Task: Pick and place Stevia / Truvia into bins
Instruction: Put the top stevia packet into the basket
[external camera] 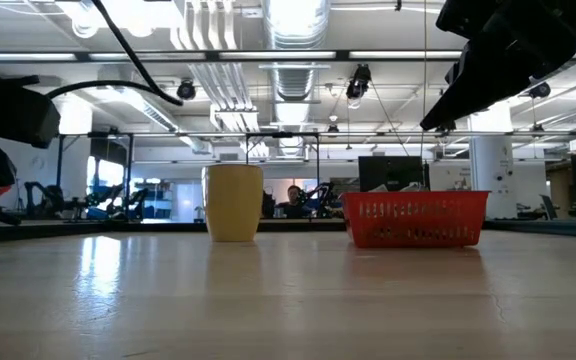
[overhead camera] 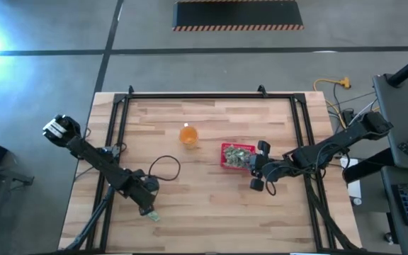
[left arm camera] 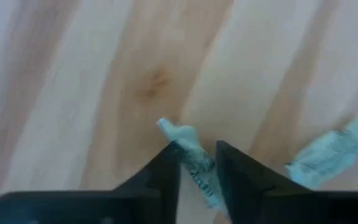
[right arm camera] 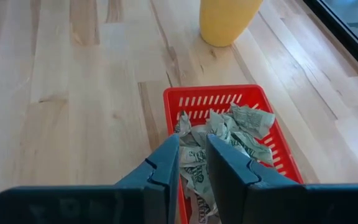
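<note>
My left gripper is near the table's front left, closing on a green-and-white sweetener packet. A second packet lies flat on the wood beside it. One packet shows by the fingers in the high view. The red latticed basket stands right of the table's middle and holds several crumpled packets. My right gripper hangs over the basket's near right part with its fingers nearly together; I see nothing held in it. It also shows in the high view. My left gripper is closing its two fingers on the packet, coming from above and pointing down. One crumpled end of the packet sticks out past the fingertips. Whether the packet is lifted or still lies on the table, I cannot tell.
A translucent orange cup stands upright left of the basket, toward the far side; it also shows in the low view. A black frame runs along the table's left, far and right edges. Bare wood lies between the two arms.
</note>
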You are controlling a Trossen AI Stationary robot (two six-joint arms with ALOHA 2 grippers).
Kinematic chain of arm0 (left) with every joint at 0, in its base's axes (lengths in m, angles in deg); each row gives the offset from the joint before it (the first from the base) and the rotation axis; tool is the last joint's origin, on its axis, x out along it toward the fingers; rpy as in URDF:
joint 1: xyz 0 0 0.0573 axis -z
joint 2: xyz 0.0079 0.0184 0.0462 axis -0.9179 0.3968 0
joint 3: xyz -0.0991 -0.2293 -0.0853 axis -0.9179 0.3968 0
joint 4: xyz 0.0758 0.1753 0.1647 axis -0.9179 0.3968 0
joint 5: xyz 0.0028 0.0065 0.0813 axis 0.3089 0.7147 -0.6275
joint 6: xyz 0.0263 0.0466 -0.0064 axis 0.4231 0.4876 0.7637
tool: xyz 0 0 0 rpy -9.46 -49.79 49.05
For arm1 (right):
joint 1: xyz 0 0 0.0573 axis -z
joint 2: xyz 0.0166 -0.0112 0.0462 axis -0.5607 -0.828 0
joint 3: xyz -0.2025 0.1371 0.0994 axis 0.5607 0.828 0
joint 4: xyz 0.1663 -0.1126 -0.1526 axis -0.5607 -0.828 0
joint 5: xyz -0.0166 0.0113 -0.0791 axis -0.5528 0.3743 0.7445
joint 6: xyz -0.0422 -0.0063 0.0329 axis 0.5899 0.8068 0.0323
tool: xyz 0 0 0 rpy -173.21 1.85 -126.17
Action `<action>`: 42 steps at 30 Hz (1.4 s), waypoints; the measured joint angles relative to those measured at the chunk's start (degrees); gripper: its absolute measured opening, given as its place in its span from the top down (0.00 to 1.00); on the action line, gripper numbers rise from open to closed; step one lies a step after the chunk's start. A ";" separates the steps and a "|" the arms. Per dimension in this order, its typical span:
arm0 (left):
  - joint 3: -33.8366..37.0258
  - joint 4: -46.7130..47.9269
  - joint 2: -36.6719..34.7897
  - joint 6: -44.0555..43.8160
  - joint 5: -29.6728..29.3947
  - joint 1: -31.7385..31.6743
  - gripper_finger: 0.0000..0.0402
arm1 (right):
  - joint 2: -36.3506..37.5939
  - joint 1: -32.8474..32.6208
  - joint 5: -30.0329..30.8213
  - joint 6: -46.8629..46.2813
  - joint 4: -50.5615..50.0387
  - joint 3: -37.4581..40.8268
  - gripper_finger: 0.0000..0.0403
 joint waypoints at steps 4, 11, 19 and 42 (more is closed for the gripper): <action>-0.87 -0.85 -0.04 4.57 0.39 0.00 0.96 | 0.00 0.01 0.00 0.02 0.00 0.02 0.83; -2.33 -2.57 -0.11 16.85 -8.01 -2.18 0.99 | 0.00 0.01 -0.02 0.20 0.22 0.02 0.83; -1.61 -23.56 -0.10 42.97 -12.95 -10.76 1.00 | 0.00 0.01 -0.02 0.20 0.44 0.02 0.83; -16.45 -59.81 25.42 69.63 -4.31 -32.80 1.00 | -0.02 0.00 -0.12 0.20 0.31 0.02 0.83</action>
